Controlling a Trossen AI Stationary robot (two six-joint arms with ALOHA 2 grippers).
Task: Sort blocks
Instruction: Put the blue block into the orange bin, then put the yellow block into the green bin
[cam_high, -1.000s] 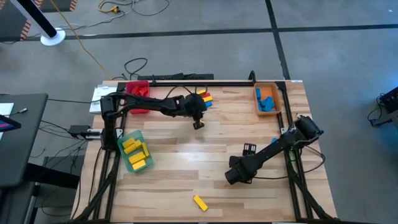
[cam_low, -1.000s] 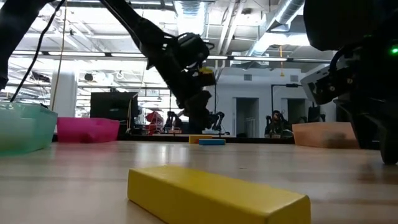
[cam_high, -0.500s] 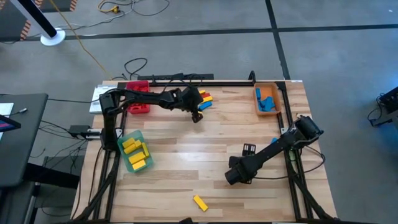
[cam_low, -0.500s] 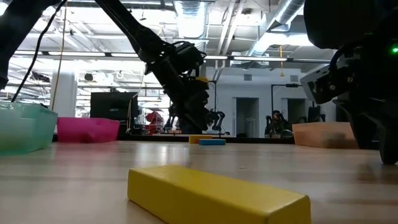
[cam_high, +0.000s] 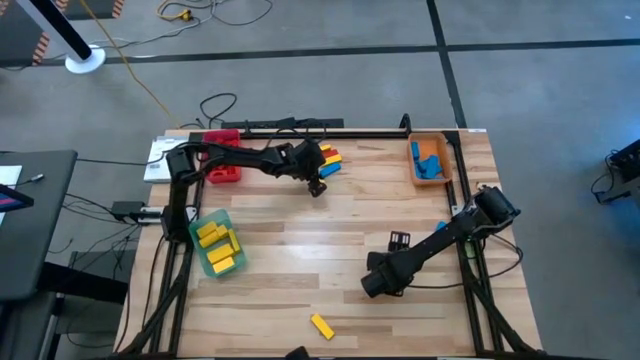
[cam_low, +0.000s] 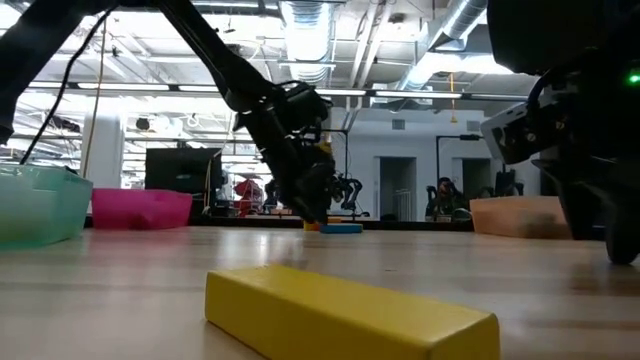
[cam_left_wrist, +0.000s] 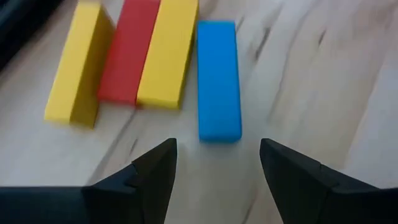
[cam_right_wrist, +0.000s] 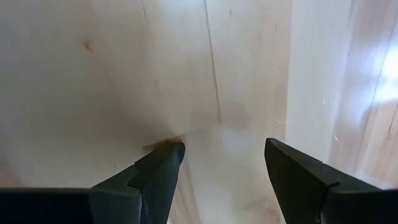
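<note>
Taking the green tray at the table's left edge as the landmark, it is holding about five yellow blocks. Just beyond it, at the far-left corner, the red tray is lying partly under the left arm.

Farther right of the green tray and toward the far edge, the left gripper is hovering low over a small cluster of blocks. Its fingers are standing apart and gripping nothing. In the left wrist view the blue block is lying straight ahead between them, flat on the wood, with a yellow block, a red block and a second yellow block packed side by side next to it. The step in hand looks like lining up on the blue block. The next move would call for dropping straight down so the fingers straddle only the blue one, since its yellow neighbour is sitting very close.

A lone yellow block is lying near the front edge, well right of the green tray.

Farther right again, the right gripper is waiting with fingers spread and empty over bare wood. The orange tray, at the far-right corner, is holding blue blocks.
</note>
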